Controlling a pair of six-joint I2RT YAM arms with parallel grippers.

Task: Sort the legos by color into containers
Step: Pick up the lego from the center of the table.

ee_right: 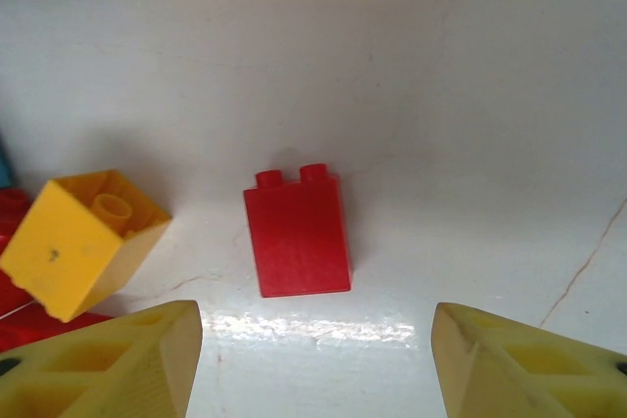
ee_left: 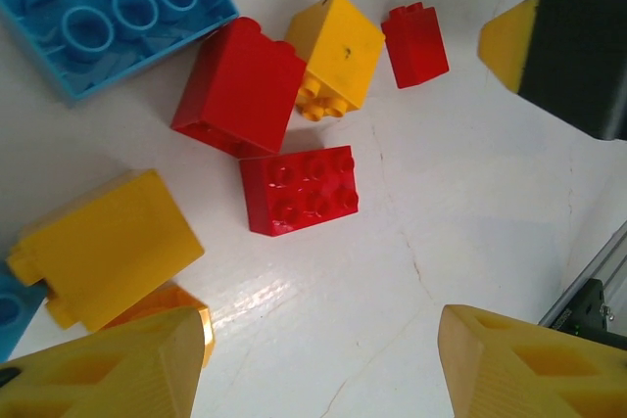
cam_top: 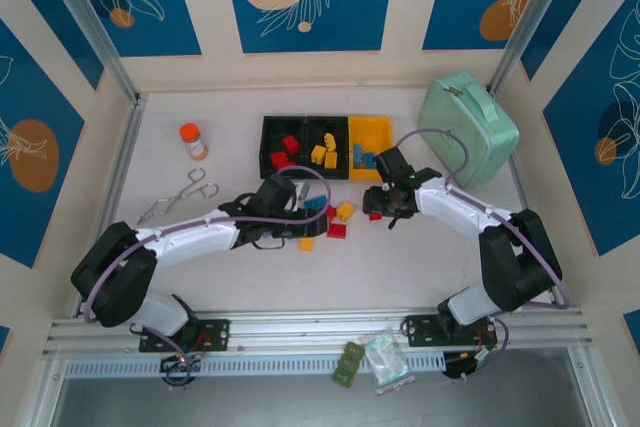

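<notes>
I hold my left hand apart over three red legos; right hand apart, facing one red lego.

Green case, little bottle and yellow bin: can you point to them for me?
green case (cam_top: 468,127): top view, middle of its lid.
little bottle (cam_top: 189,131): top view, on its orange cap.
yellow bin (cam_top: 376,131): top view, bare floor at its far end.

No writing, number or brand can be read anywhere from here. The orange-capped bottle on the counter and the packets by the near rail are too small to tell.
</notes>
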